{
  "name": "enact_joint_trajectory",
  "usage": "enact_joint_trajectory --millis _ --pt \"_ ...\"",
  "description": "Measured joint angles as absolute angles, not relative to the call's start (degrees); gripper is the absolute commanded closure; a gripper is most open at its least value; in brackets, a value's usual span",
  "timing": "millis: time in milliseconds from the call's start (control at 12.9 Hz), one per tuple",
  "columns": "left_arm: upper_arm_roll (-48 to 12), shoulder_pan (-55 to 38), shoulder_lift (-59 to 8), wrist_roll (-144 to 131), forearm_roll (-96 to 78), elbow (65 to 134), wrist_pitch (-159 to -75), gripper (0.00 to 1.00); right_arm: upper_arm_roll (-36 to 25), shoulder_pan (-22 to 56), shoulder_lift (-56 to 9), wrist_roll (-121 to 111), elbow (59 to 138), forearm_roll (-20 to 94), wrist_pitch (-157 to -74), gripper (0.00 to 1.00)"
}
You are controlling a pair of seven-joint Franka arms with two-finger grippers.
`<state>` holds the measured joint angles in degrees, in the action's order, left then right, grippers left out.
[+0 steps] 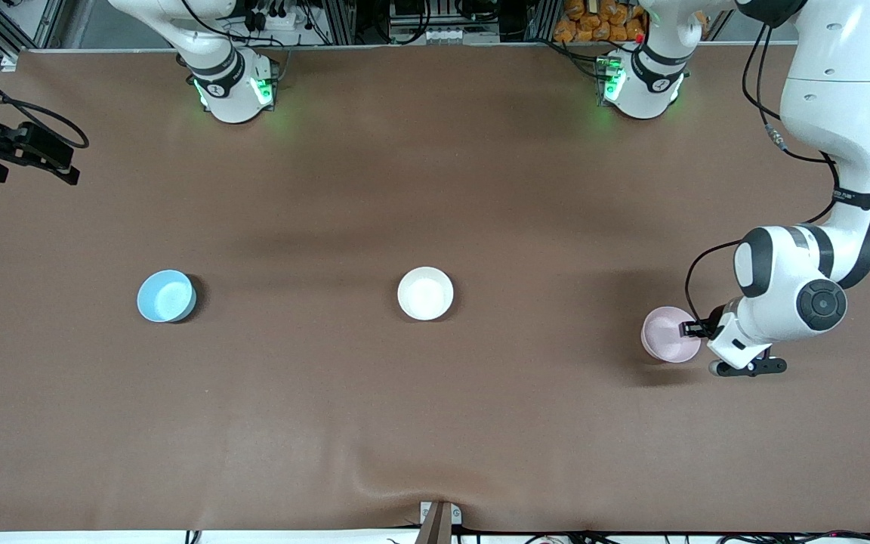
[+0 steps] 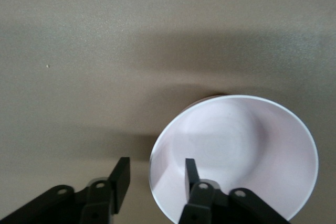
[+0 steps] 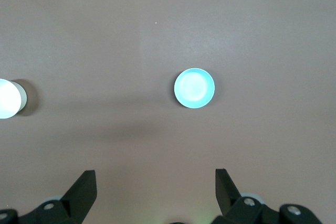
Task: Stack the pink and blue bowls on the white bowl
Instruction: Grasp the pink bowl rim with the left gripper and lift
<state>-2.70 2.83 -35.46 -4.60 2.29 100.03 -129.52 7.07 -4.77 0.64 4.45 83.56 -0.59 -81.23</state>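
Left gripper (image 1: 691, 329) lower right of frame, fingers straddling pink bowl (image 1: 669, 333) rim, gap not yet pinched, for lift toward white bowl (image 1: 425, 293) mid-frame; right gripper (image 3: 155, 187) waits wide open, empty, above blue bowl (image 1: 165, 296).

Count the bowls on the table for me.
3: blue bowl toward the right arm's end, white bowl mid-table, pink bowl toward the left arm's end, its rim between the left gripper's fingers. None stacked.

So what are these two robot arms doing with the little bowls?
The left arm's tool is at the pink bowl, one finger inside its rim and one outside, not yet clamped. The white bowl sits mid-table and the blue bowl toward the right arm's end. The right arm's tool waits open, high over the blue bowl. Nothing is stacked.
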Motion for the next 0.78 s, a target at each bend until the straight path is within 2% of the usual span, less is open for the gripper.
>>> enact_joint_trajectory --millis 233,310,388,776 --pt "-2.7 2.84 -35.75 -4.6 2.29 100.03 -129.99 0.77 7.05 -5.01 0.63 4.45 83.56 -0.59 -81.23 0.0" --pt "-2.7 2.85 -35.84 -4.6 2.29 100.03 -130.07 0.86 7.06 -5.02 0.62 4.45 83.56 -0.59 -81.23 0.0" --pt "-2.7 2.85 -35.9 -4.6 2.29 100.03 -130.15 1.0 7.06 -5.02 0.62 4.45 83.56 -0.59 -81.23 0.0" --pt "-3.11 2.9 -35.4 -4.26 1.91 99.74 -130.25 1.0 7.06 -5.06 0.61 4.45 83.56 -0.59 -81.21 0.0"
